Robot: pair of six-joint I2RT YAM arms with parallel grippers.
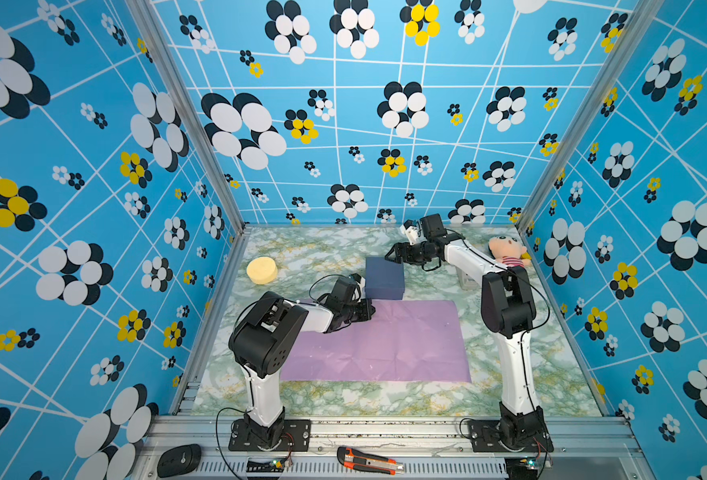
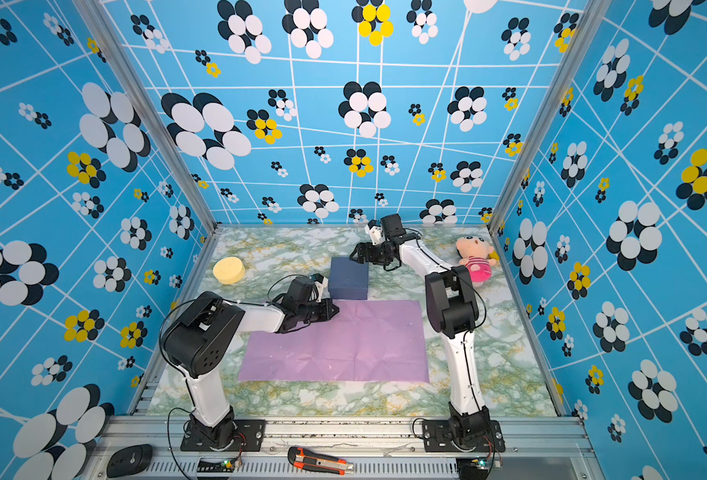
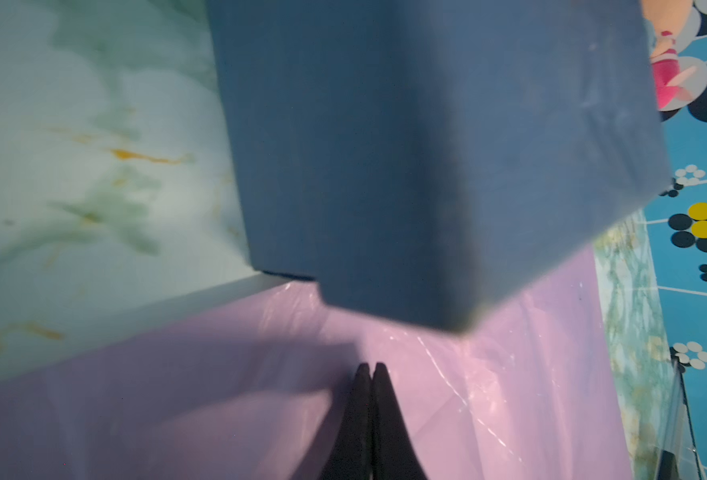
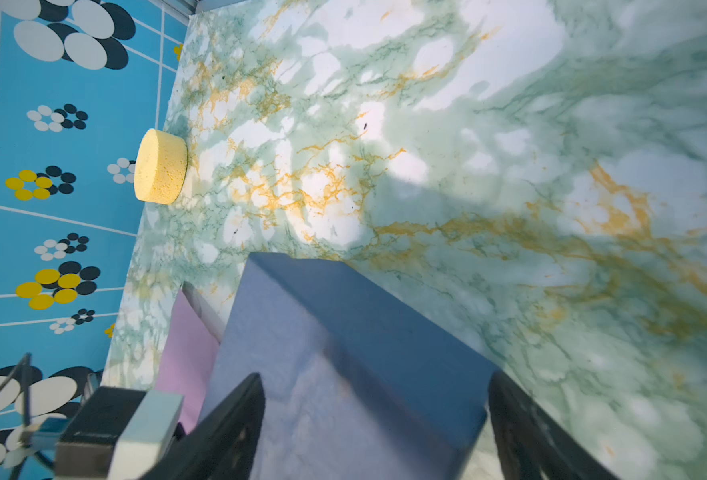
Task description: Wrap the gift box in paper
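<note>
The navy gift box (image 1: 384, 277) (image 2: 348, 277) stands on the marble table, its near edge at the far edge of the paper (image 1: 385, 345) (image 2: 343, 345), a creased lilac sheet lying flat. My left gripper (image 1: 371, 311) (image 3: 371, 365) is shut, its tips low over the paper (image 3: 219, 395) just in front of the gift box (image 3: 426, 166); nothing shows between the fingers. My right gripper (image 1: 395, 254) (image 4: 376, 415) is open at the far right corner of the gift box (image 4: 343, 353), one finger over the lid and the other beside the box wall with a strip of table between.
A round yellow sponge (image 1: 262, 270) (image 4: 160, 166) sits at the far left of the table. A plush doll (image 1: 507, 251) (image 2: 474, 257) lies in the far right corner. A box cutter (image 1: 368, 460) lies on the front rail. Patterned walls close in three sides.
</note>
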